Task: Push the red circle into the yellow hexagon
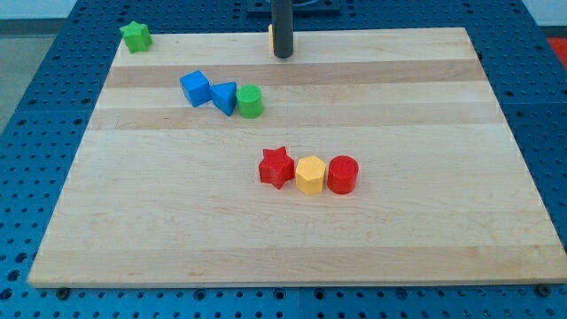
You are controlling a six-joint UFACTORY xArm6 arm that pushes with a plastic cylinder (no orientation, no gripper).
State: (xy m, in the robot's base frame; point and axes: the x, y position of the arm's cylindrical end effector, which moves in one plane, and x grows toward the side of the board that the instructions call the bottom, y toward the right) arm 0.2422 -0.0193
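Red circle at board centre-right, touching yellow hexagon at its 9 o'clock. Red star touching hexagon's far side. My tip at board's top edge, well apart, about 11 o'clock from circle; bare rod, holding nothing. Small yellow block mostly hidden behind rod. Blue cube, blue triangle, green cylinder clustered upper left. Green star at top-left corner.
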